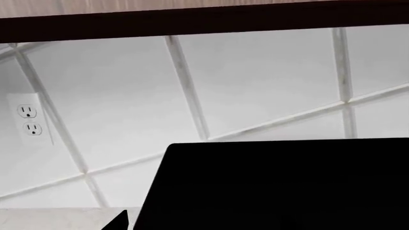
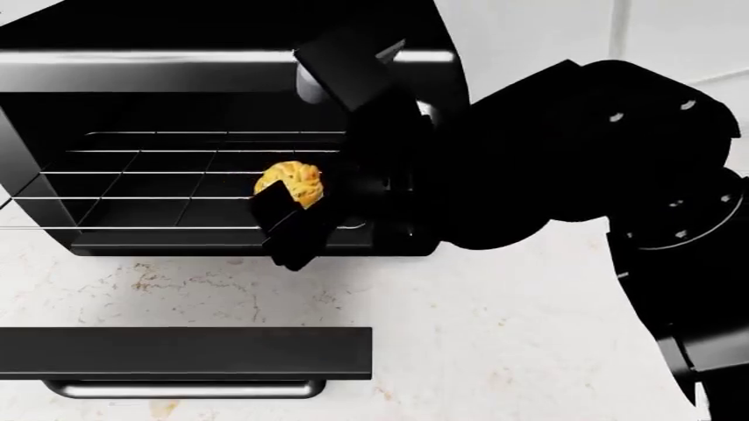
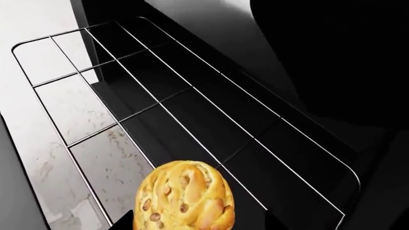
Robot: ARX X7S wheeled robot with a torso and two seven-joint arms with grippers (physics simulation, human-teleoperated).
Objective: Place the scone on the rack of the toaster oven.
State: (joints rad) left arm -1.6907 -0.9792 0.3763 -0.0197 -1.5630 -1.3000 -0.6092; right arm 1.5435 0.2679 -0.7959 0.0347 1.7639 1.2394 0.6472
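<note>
left wrist view: you see only the tiled wall (image 1: pixel 255 86), an outlet (image 1: pixel 28 120) and the black top of the oven (image 1: pixel 281 187). the left gripper does not show, so i cannot tell its state.

head view: your right gripper (image 2: pixel 298 206) is open around the scone (image 2: pixel 291 183) at the right part of the open oven, over the rack (image 2: pixel 153 180). the door (image 2: pixel 188 351) lies open below. if you knock it as you draw back, the scone may roll off the wires.

right wrist view: the scone (image 3: pixel 185 196) rests on the rack (image 3: pixel 191 105), near its front edge. it can fall between rack and door, so do not knock it.
</note>
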